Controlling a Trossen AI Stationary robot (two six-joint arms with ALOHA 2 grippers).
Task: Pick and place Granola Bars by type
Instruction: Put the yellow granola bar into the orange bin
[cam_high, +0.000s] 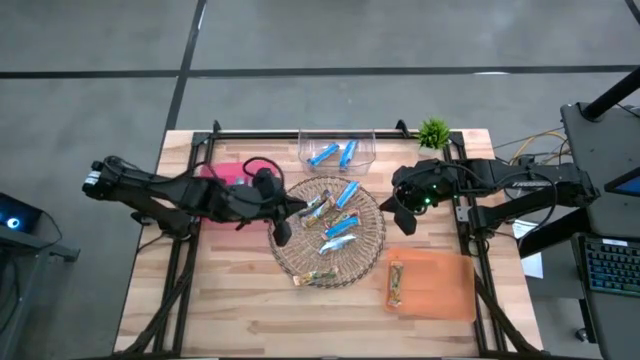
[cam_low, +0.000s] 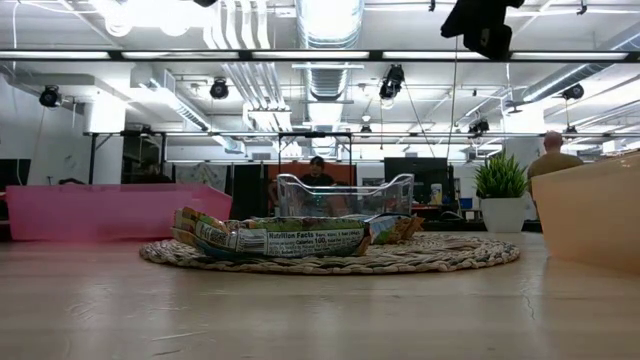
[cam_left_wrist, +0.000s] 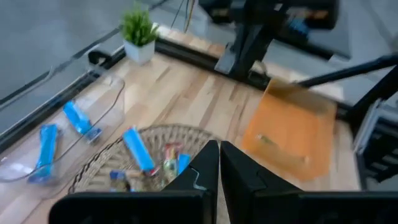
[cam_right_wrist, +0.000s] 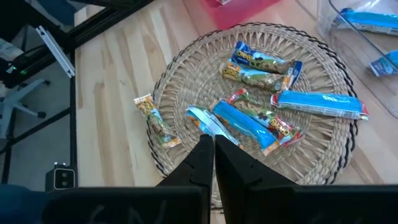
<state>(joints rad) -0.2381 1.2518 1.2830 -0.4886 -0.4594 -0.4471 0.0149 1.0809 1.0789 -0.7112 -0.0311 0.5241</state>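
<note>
Several granola bars lie on the round wicker tray (cam_high: 372, 252): blue ones (cam_high: 348, 193) (cam_right_wrist: 323, 103), silvery multicoloured ones (cam_high: 318, 208) (cam_right_wrist: 261, 66), and a brownish-green one (cam_high: 315, 278) (cam_right_wrist: 155, 119) at the tray's near rim. Two blue bars (cam_high: 334, 153) rest in the clear container (cam_high: 365, 140) at the far edge. One brownish bar (cam_high: 397, 282) lies in the orange container (cam_high: 440, 285). My left gripper (cam_high: 283, 228) (cam_left_wrist: 219, 158) hangs shut and empty above the tray's left rim. My right gripper (cam_high: 405, 218) (cam_right_wrist: 213, 152) hangs shut and empty off the tray's right side.
A pink container (cam_high: 222, 172) sits at the far left, partly under my left arm. A small potted plant (cam_high: 433, 131) stands at the far right corner. Black rails (cam_high: 300, 131) frame the table. Bare wood lies along the near edge.
</note>
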